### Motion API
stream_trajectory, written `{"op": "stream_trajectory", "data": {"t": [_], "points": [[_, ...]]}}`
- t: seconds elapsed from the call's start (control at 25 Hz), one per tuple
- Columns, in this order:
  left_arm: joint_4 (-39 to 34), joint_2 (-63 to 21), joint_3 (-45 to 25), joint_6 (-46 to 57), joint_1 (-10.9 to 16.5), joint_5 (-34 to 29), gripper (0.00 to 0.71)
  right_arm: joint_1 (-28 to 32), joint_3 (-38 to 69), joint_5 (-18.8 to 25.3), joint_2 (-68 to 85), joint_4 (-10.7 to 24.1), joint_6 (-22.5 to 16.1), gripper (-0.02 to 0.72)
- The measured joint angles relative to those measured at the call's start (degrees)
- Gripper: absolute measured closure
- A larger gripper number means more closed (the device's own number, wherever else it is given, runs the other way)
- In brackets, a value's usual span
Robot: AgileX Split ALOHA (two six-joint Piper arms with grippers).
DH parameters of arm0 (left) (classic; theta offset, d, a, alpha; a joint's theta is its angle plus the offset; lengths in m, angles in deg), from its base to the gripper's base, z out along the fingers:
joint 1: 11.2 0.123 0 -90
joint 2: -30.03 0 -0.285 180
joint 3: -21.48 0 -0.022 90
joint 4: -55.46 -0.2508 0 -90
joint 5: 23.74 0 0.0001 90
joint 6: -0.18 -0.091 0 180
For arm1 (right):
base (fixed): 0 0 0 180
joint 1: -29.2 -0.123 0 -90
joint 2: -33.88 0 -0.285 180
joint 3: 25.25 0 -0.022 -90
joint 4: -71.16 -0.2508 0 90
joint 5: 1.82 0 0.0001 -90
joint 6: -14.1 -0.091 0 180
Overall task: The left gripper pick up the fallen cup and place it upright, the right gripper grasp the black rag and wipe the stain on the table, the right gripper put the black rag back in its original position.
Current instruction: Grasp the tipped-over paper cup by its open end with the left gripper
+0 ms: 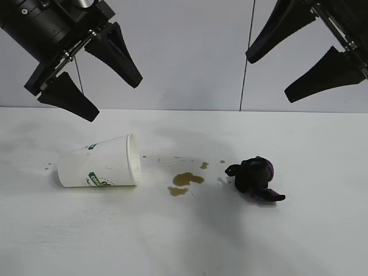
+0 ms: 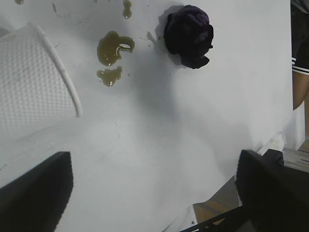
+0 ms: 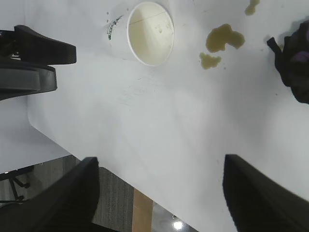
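While both claws hang spread above, the cup (image 1: pixel 99 163) lies toppled beside the stain (image 1: pixel 185 181) and black rag (image 1: pixel 253 177).

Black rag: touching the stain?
Apart. Exterior view shows bare white table between the black rag and the stain.

A pale grey wall panel (image 1: pixel 190 52) stands behind the work surface, divided by a thin dark vertical seam (image 1: pixel 247 63). Below the surface edge, grey carpet flooring (image 3: pixel 113 193) and a tan floor strip (image 3: pixel 140 212) are visible.
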State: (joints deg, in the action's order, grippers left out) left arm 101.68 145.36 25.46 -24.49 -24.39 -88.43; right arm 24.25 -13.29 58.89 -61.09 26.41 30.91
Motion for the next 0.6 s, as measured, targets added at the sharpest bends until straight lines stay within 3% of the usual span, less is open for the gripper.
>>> {"op": "stream_trajectory", "data": {"t": [0.32, 0.44, 0.6], "points": [[-2.0, 0.0, 11.0, -17.7, -1.1, -2.8, 0.053, 0.0, 0.0, -0.1, 0.0, 0.0, 0.0, 0.209], [-8.8, 0.0, 12.9, -26.8, -4.1, -2.8, 0.053, 0.0, 0.0, -0.1, 0.0, 0.0, 0.0, 0.209], [-23.6, 0.0, 13.0, -35.6, -9.7, -0.7, 0.053, 0.0, 0.0, -0.1, 0.0, 0.0, 0.0, 0.209]]}}
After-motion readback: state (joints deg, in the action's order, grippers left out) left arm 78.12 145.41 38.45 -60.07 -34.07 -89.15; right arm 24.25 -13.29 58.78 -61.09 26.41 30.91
